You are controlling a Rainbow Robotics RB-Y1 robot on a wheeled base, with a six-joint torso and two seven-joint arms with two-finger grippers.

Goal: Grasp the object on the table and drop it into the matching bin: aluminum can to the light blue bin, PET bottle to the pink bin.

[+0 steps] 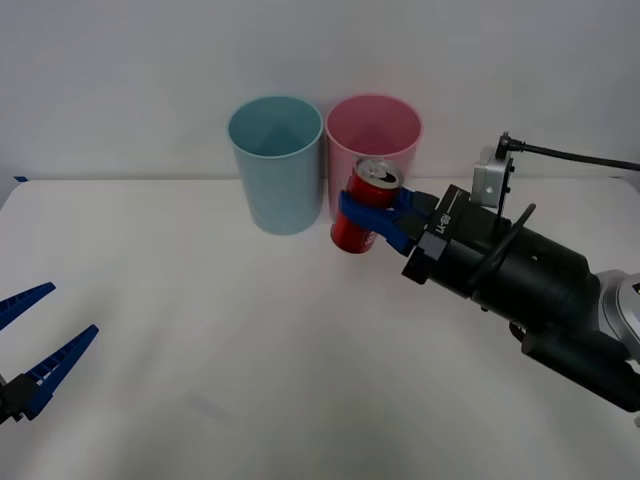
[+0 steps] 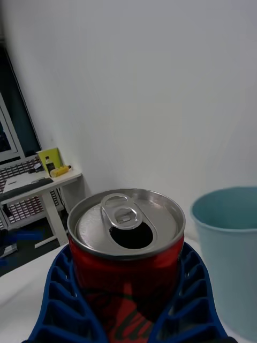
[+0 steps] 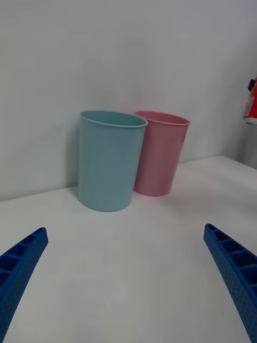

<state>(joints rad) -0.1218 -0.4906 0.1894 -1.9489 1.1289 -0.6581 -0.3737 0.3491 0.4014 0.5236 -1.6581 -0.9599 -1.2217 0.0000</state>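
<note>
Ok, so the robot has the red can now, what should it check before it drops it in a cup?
1. Can held firmly: ok. The right gripper has its blue fingers closed around the can.
2. Can off the table: ok, it hangs in the air, tilted.
3. Right cup chosen: the can goes in the light blue bin, which stands left of the pink bin, touching or nearly so.
4. Can over the blue bin: not ok. It sits in front of the pink bin, so it likely needs to move left.
5. Blue bin has room: ok, what shows of its inside is empty.
6. Left gripper out of the way: ok, open, up in the air near the table's edge.
</note>
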